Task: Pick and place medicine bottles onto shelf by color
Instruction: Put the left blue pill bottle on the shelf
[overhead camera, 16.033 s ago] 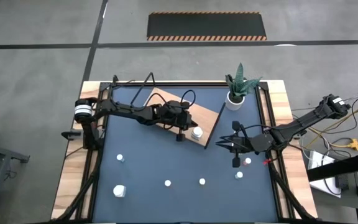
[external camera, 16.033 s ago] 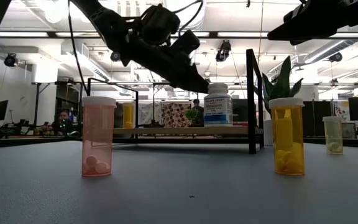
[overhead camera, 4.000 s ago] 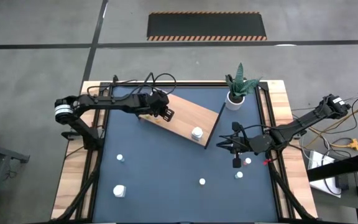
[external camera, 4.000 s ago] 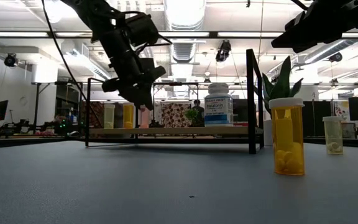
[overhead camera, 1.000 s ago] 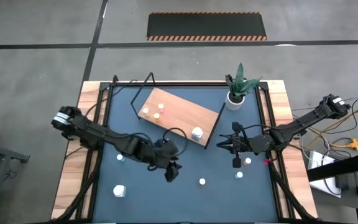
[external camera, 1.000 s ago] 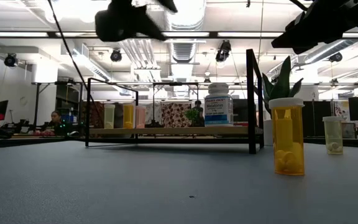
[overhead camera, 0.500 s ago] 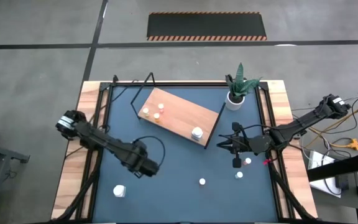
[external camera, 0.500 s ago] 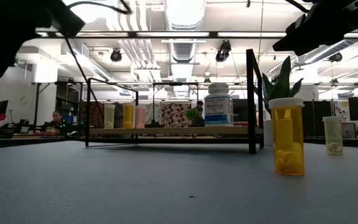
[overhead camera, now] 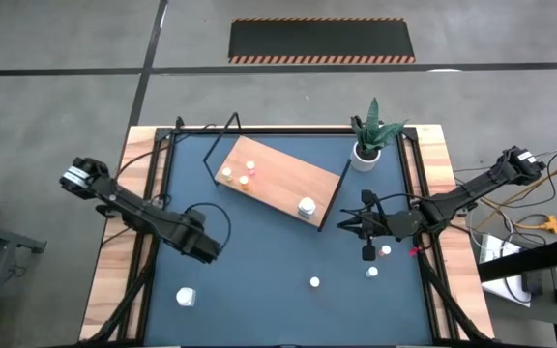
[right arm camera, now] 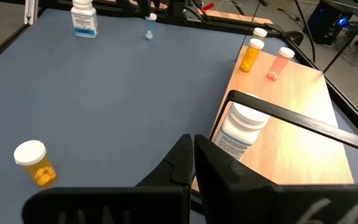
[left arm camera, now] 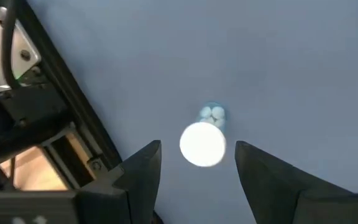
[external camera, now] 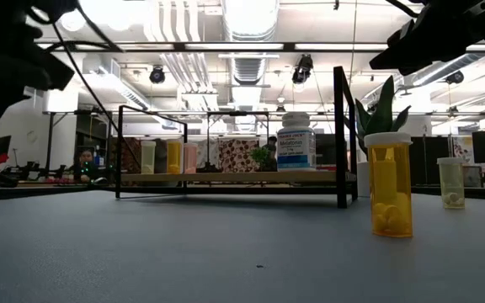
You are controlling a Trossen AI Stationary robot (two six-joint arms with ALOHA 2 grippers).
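A small clear medicine bottle (left arm camera: 202, 144) with a white cap stands upright on the dark blue table, near its left side. My left gripper (left arm camera: 197, 171) hangs open above it, pointing down, one finger on either side of the cap without touching. The hand (overhead camera: 201, 247) hides this bottle in the high view. On the wooden shelf (overhead camera: 283, 179) stand three small bottles (overhead camera: 244, 174) and a big white one (overhead camera: 306, 206). My right gripper (right arm camera: 193, 155) waits shut, nothing in it, beside the shelf's right end (overhead camera: 348, 225).
A yellow bottle (overhead camera: 314, 282) and a big white bottle (overhead camera: 185, 296) stand near the front of the table. Two small bottles (overhead camera: 378, 261) are under the right arm. A potted plant (overhead camera: 367, 140) is at the back right. The black table frame (left arm camera: 73, 124) runs close by the left gripper.
My left gripper has swung from the table's near middle toward the left edge. It has come down and tipped to point straight down over the small clear bottle. Its fingers have opened.
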